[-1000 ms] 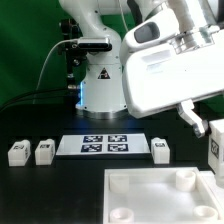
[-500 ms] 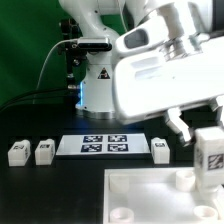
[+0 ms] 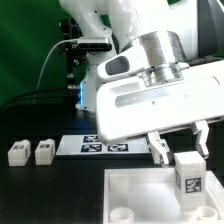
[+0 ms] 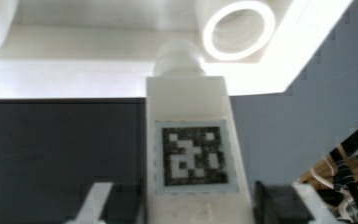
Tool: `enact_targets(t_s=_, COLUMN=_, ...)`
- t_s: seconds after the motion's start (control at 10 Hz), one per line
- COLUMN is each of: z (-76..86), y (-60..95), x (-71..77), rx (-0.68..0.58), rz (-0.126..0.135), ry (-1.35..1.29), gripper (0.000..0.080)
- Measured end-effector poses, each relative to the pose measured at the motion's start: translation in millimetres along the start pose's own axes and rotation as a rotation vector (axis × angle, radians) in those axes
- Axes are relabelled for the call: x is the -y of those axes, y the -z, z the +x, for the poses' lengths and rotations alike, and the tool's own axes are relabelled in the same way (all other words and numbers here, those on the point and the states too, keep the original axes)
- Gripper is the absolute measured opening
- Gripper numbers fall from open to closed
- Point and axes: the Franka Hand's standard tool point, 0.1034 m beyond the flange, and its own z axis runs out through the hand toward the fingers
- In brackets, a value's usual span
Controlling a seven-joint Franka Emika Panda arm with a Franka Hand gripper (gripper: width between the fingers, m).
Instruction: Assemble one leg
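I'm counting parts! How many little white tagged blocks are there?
4. Two small white plastic tagged blocks sit on the black table at the exterior view's left; the gripper hides a third and holds the fourth block above the white square piece. The arm may hide others.

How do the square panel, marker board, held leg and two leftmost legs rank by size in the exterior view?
Square panel.
Marker board and held leg: too close, board partly hidden, leg nearer the camera.
Leftmost legs, alike.
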Motion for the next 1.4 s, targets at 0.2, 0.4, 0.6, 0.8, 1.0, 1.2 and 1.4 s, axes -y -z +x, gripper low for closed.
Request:
enact_targets(t_s=0.2, z=-6.7, y=2.8, x=9.8, rx=0.007, rz=0.005, ry=0.001, gripper=0.0292)
enact_targets(t_s=0.4, z=-9.8, y=3.5, x=11.6, rx=0.003, rz=0.004, ry=0.004, gripper=0.0292)
enact_targets(t_s=0.6, z=-9.8, y=3.4, x=13.6, rx=0.003, rz=0.006, ry=0.007, gripper=0.0292)
enact_targets(t_s=0.8, z=-13.0, y=1.9, x=22.5, rx=0.014, rz=0.017, ry=0.016, gripper=0.0292)
enact_targets(t_s=1.0, z=-18.1, y=1.1, x=25.5, rx=0.024, rz=0.021, ry=0.019, gripper=0.0292)
enact_targets(t_s=1.2, z=-19.8, y=-0.2, x=23.0, rx=0.029, rz=0.019, ry=0.017, gripper=0.0292)
enact_targets(t_s=1.4, z=-22.7, y=-8.2, x=23.7, rx=0.037, rz=0.013, ry=0.008, gripper=0.0292)
